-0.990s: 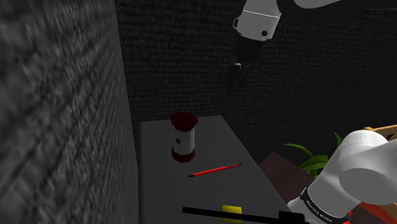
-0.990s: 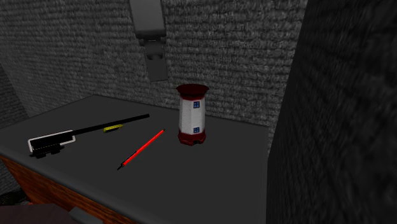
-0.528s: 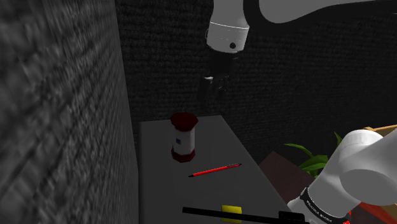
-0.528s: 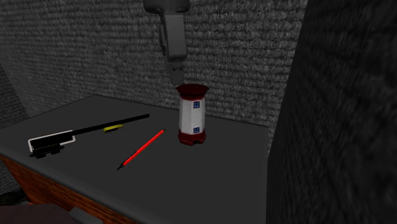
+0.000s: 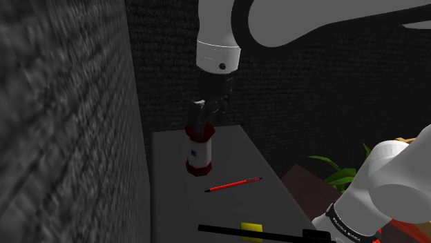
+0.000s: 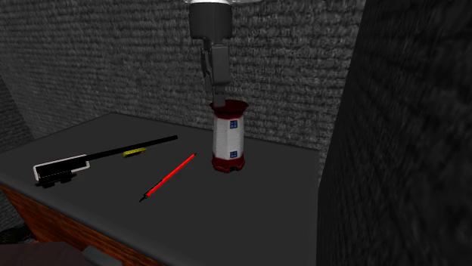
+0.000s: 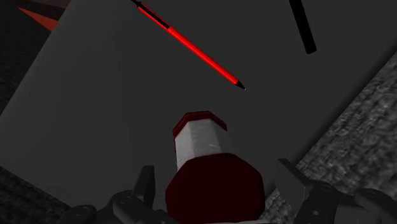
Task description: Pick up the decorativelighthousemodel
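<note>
The lighthouse model (image 5: 199,152) stands upright on the dark table (image 5: 173,207), near the wall. It has a white body with a dark red cap and base (image 6: 228,137). My black gripper (image 5: 204,123) hangs right over its cap (image 6: 218,100). In the wrist view the gripper (image 7: 219,184) is open. One fingertip (image 7: 145,183) and the other (image 7: 291,179) stand on either side of the red cap (image 7: 213,188), and a small gap on each side keeps them from touching it.
A red pen (image 5: 233,184) (image 6: 168,177) (image 7: 191,46) lies on the table in front of the lighthouse. Beyond it lie a long black tool with a white end (image 6: 106,155) and a small yellow piece (image 5: 251,228). Brick walls (image 5: 69,103) border the table. A green plant (image 5: 338,172) stands beside the table.
The arm has swung toward the shoulder view's left and come down, from high above the table's far edge to right over the lighthouse's cap. The lighthouse and pen have not moved.
</note>
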Robot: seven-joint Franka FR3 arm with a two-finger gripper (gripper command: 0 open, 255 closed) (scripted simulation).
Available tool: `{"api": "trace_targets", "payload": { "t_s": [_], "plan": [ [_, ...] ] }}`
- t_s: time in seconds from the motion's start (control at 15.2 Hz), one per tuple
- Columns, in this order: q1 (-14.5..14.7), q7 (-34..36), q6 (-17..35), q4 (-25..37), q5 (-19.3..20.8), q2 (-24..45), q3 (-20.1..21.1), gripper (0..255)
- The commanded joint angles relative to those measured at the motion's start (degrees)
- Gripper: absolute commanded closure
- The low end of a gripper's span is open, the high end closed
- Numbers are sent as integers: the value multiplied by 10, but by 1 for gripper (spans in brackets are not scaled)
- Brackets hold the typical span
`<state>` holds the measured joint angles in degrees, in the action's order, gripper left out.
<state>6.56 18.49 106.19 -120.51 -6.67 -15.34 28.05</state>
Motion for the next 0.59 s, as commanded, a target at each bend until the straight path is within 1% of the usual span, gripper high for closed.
{"api": "trace_targets", "payload": {
  "t_s": [0.0, 0.2, 0.33, 0.4, 0.53],
  "plan": [
    [1, 3, 15, -13, 0, 3, 3, 0],
    [2, 4, 43, -36, 0, 8, 6, 0],
    [2, 4, 43, -36, 0, 8, 6, 0],
    [2, 4, 43, -35, 1, 9, 6, 255],
    [1, 4, 44, -35, 1, 9, 6, 255]
  ]
}}
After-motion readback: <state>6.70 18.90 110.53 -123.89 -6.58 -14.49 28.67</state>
